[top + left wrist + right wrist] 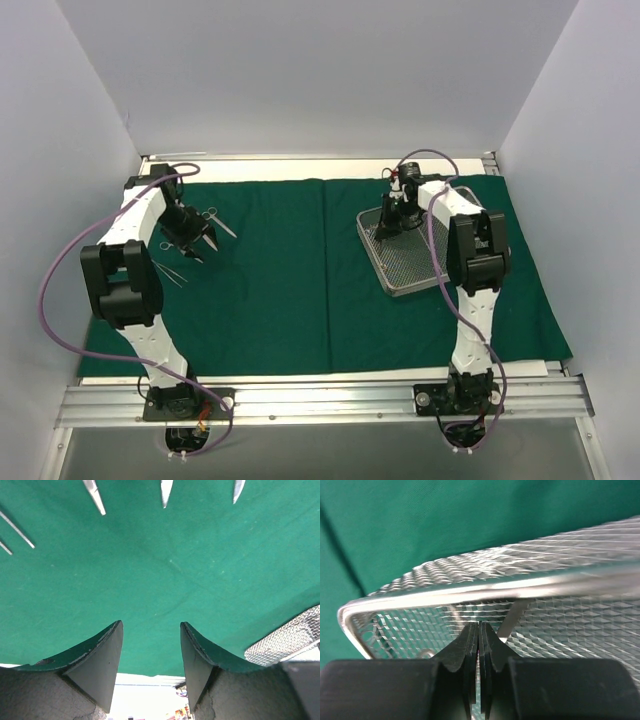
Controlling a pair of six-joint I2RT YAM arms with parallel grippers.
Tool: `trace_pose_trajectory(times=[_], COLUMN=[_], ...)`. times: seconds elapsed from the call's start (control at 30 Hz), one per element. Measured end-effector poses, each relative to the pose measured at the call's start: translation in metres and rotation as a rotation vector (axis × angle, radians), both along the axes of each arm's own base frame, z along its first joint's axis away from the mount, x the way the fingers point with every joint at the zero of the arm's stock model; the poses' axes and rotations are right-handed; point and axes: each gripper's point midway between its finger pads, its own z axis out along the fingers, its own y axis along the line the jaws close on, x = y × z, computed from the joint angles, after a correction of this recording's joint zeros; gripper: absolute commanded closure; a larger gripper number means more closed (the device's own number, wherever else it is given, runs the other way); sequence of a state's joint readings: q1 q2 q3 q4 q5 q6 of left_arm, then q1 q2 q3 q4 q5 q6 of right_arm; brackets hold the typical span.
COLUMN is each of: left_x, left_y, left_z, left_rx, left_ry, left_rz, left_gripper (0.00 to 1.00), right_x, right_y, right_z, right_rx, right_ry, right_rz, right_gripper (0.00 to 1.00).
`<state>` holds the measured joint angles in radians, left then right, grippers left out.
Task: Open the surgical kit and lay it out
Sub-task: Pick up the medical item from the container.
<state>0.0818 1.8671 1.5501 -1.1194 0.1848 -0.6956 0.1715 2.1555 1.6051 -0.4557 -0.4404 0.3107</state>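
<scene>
The dark green drape (280,290) lies spread flat over the table. On its right part sits the silver wire-mesh tray (400,285). My right gripper (385,232) reaches down into the tray's far left corner. In the right wrist view it (479,625) is shut just inside the tray rim (470,592), and a thin steel instrument (512,616) slants beside its right finger; I see nothing between the pads. My left gripper (200,245) hovers open over the drape at the left, nothing between its fingers (151,623). Several steel instrument tips (95,497) lie on the cloth beyond it.
Thin steel instruments (222,222) rest on the drape around my left gripper, some more (170,270) by the left arm's elbow. A corner of the tray (290,640) shows at the right of the left wrist view. White walls close in the table on three sides.
</scene>
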Motion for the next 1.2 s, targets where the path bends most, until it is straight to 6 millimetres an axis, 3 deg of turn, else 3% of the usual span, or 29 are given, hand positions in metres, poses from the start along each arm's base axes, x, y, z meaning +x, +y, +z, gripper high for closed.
trace_pose_trajectory(times=[0.23, 0.27, 0.3, 0.47, 0.6, 0.8, 0.97, 1.2], left_x=[0.006, 0.007, 0.008, 0.009, 0.008, 0.003, -0.006, -0.011], left_y=[-0.003, -0.003, -0.003, -0.008, -0.017, -0.033, -0.039, -0.043], left_z=[0.0, 0.001, 0.001, 0.001, 0.002, 0.016, 0.026, 0.031], left_rx=[-0.011, -0.011, -0.012, -0.011, -0.008, -0.002, -0.006, -0.007], left_ry=[-0.02, -0.023, -0.026, -0.033, -0.04, -0.089, -0.114, -0.125], left_rz=[0.002, 0.002, 0.001, -0.018, -0.054, -0.118, -0.135, -0.147], left_gripper=[0.42, 0.42, 0.42, 0.42, 0.42, 0.42, 0.42, 0.42], right_x=[0.008, 0.009, 0.01, 0.011, 0.005, -0.015, -0.025, -0.019], right_y=[-0.022, -0.023, -0.023, -0.024, -0.024, -0.023, -0.024, -0.02], right_z=[0.027, 0.033, 0.039, 0.057, 0.053, 0.034, 0.025, 0.023], right_rx=[-0.093, -0.091, -0.089, -0.085, -0.079, -0.068, -0.069, -0.056], right_ry=[-0.062, -0.074, -0.088, -0.123, -0.083, 0.024, 0.08, 0.091], right_rz=[-0.017, -0.02, -0.022, -0.045, -0.088, -0.176, -0.228, -0.271], right_gripper=[0.94, 0.9, 0.77, 0.68, 0.65, 0.52, 0.52, 0.55])
